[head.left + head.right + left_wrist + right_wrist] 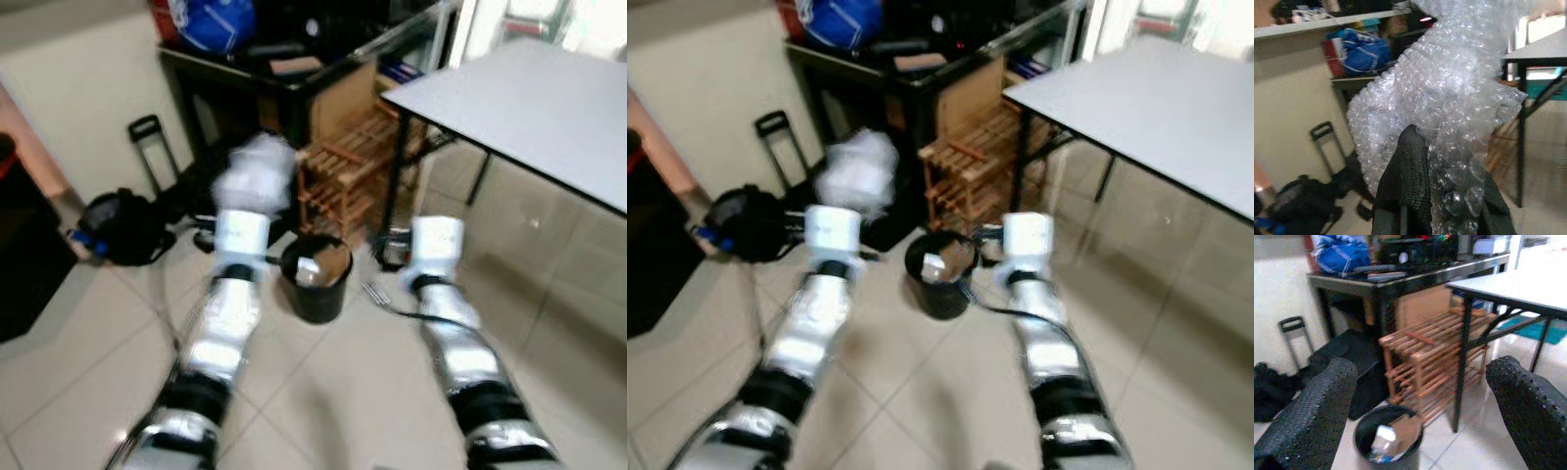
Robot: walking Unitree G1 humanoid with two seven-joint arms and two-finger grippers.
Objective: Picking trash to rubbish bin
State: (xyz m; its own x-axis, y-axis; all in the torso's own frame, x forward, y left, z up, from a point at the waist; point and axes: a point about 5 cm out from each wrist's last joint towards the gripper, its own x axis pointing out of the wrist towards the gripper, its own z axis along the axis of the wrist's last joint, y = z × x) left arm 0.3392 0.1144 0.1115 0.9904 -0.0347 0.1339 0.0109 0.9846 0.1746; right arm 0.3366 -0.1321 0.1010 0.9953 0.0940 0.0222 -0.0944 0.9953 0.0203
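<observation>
- The left gripper [1415, 196] clamps a wad of bubble wrap [1449, 98], raised in the air up and to the left of the black rubbish bin [315, 279]
- The bin stands on the tiled floor [323, 382] before a wooden rack [343, 176], holding cardboard and paper scraps [1391, 435]
- The right gripper [1420, 396] hangs wide open and empty, just right of the bin

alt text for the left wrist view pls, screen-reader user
The left gripper clamps a big crumpled wad of clear bubble wrap between its black fingers, held up in the air; behind it, a cluttered shelf with a blue bag and a grey table.
</observation>
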